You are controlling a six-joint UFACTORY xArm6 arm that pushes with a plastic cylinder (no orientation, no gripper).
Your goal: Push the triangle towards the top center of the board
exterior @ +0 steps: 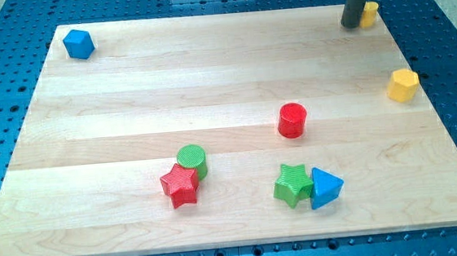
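The blue triangle (325, 187) lies near the view's bottom, right of centre, touching a green star (293, 184) on its left. My tip (350, 25) is at the view's top right, next to a small yellow block (368, 13) that the rod partly hides. The tip is far from the triangle, well above it and slightly to its right.
A red cylinder (292, 120) stands between the triangle and the board's top. A green cylinder (192, 160) touches a red star (180, 185) at bottom centre-left. A blue block (78, 43) sits at the top left. A yellow block (402, 86) sits at the right edge.
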